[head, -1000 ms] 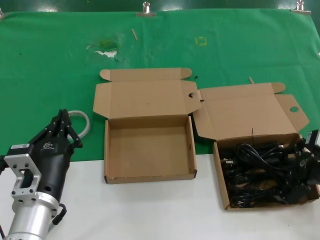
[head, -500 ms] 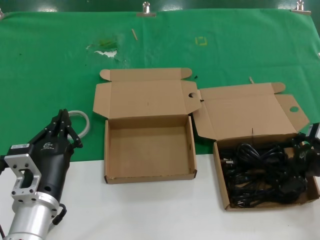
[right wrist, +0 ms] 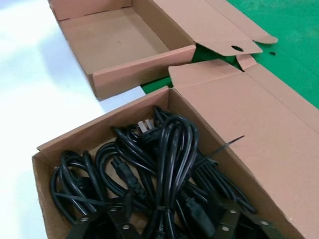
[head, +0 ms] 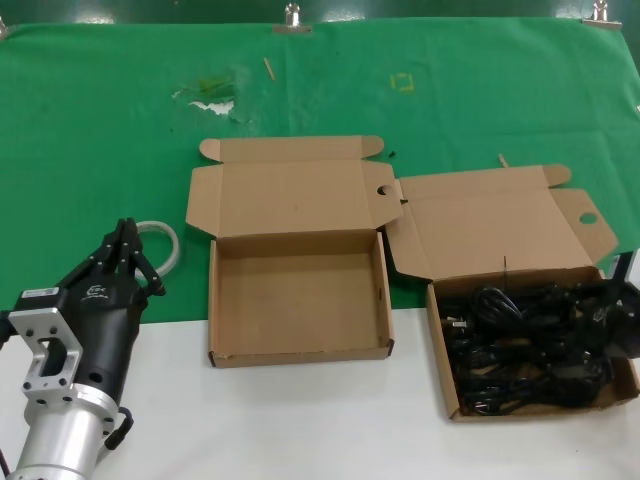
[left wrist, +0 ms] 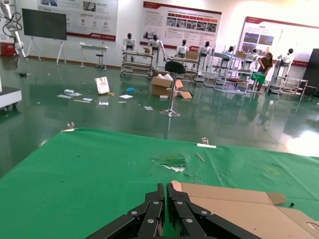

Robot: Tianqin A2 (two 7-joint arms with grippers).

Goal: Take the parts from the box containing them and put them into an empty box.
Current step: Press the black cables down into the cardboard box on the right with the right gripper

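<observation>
Black power cords under the right gripper, with the empty box waiting to the left.

Nearest, at the lower left of the head view, the left gripper (head: 127, 247) sits parked with its fingers pressed together. At the right edge of the head view the right gripper (head: 612, 318) is low over the full box (head: 445, 375); its wrist view shows the fingers spread wide around one bundle of the cords (right wrist: 169, 164), not yet clamped. Mid-frame stands the empty box (head: 300, 352), lid folded back, on the white table (head: 300, 420); farther up lies the green cloth (head: 450, 100). The cords lie tangled, so I judge a lift may drag a neighbouring bundle along or snag on the carton wall and tug the box.
</observation>
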